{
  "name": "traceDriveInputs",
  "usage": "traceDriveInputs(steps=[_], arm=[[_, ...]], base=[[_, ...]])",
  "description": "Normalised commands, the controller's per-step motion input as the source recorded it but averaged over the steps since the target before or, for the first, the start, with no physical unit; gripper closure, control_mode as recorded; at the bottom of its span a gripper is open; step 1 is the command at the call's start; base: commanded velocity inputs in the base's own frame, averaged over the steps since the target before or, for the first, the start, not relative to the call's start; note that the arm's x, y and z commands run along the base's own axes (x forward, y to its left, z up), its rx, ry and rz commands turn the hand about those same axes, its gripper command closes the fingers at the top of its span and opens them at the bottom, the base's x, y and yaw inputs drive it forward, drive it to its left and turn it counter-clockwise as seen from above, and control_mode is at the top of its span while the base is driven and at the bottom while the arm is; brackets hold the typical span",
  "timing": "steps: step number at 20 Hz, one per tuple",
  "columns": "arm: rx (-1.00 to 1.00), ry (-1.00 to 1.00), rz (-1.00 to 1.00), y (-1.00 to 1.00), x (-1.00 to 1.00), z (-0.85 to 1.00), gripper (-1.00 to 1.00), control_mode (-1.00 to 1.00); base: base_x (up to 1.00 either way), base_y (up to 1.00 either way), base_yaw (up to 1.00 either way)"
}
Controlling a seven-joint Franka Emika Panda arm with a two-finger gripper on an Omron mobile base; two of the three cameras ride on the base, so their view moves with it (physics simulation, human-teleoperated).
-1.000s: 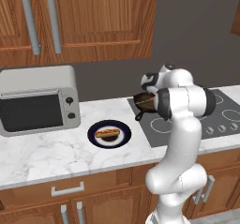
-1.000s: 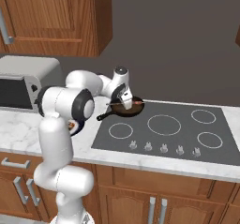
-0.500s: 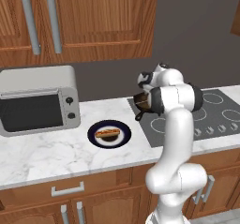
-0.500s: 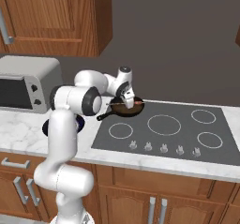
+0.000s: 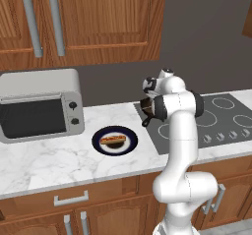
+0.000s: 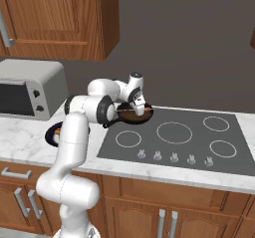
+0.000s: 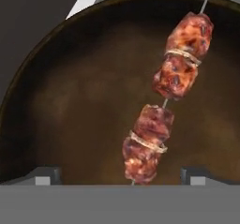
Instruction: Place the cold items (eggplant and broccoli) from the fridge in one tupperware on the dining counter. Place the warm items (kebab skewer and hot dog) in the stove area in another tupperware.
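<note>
Hand view: kebab skewer (image 7: 161, 110) between wide-apart jaws.

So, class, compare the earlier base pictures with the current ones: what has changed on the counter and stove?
The arm has reached farther forward, keeping the gripper over the pan, jaws open above the kebab skewer; nothing is held. The hot dog on its plate and the microwave stayed put.

a kebab skewer (image 7: 164, 101) lies in a dark pan (image 7: 70, 115), between the spread gripper (image 7: 120, 176) tips.
</note>
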Motion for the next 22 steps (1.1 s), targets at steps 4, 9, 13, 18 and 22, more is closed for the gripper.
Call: traceDriveInputs(steps=[4,9,13,18,22], arm=[[0.02,0.05,0.0,-0.26,0.29,-0.31,-1.0,-1.0],[0.0,0.03,0.0,-0.04,0.4,-0.26,-1.0,-1.0],[0.0,0.01,-0.05,0.02,-0.05,-0.21,1.0,-1.0],[0.04,-0.17,-0.15,0.0,-0.66,-0.05,1.0,-1.0],[0.02,-0.51,-0.24,0.36,-0.97,0.06,1.0,-1.0]], base=[[0.0,0.0,0.0],[0.0,0.0,0.0],[0.0,0.0,0.0],[0.0,0.0,0.0],[0.0,0.0,0.0]])
